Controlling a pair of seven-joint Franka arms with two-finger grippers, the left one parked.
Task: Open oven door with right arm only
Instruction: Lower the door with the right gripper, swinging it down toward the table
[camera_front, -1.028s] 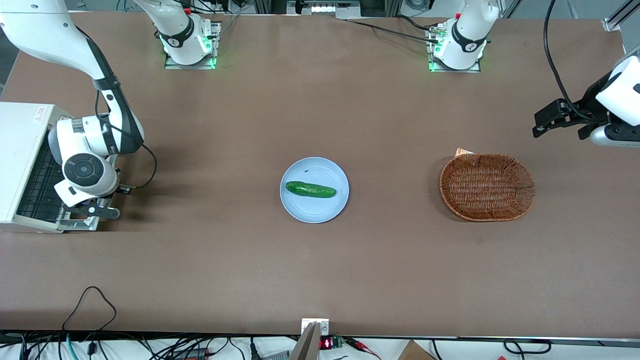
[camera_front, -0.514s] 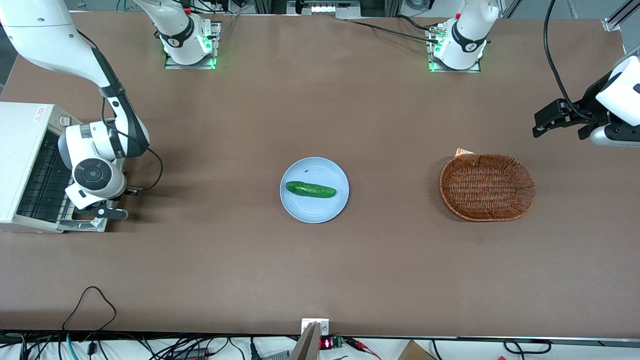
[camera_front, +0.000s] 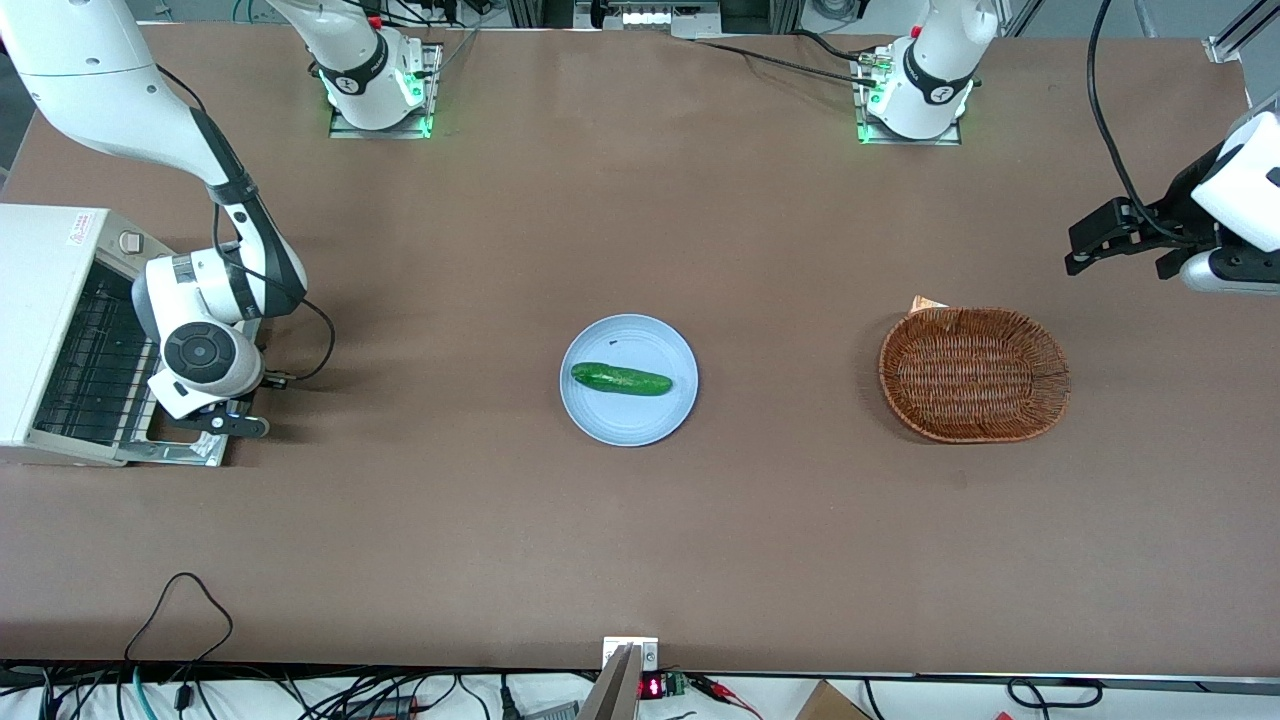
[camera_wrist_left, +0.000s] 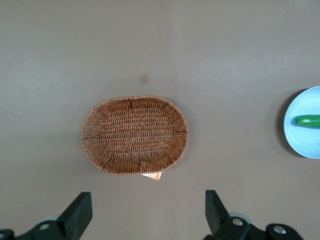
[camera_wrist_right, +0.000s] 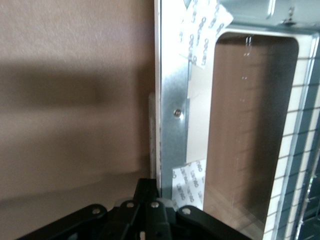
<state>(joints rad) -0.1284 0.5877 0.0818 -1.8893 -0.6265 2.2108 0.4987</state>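
The white oven (camera_front: 40, 300) stands at the working arm's end of the table, its black wire rack (camera_front: 90, 370) exposed and its knob (camera_front: 128, 241) on the front. The oven door (camera_front: 190, 450) hangs open, lowered almost flat in front of the oven. The right arm (camera_front: 215, 290) reaches down over it. My gripper (camera_front: 235, 425) is at the door's outer edge with its fingers pressed together. In the right wrist view the gripper (camera_wrist_right: 150, 187) sits against the door's silver frame (camera_wrist_right: 172, 100), by the pale handle (camera_wrist_right: 153, 130), with the glass window (camera_wrist_right: 245, 125) alongside.
A blue plate (camera_front: 660, 415) with a cucumber (camera_front: 620, 379) sits mid-table. A wicker basket (camera_front: 975, 375) lies toward the parked arm's end and also shows in the left wrist view (camera_wrist_left: 135, 135). A black cable (camera_front: 180, 600) loops near the table's front edge.
The arm and gripper have moved away from the oven toward the table's middle, and the door's outer edge has come out and down with them.
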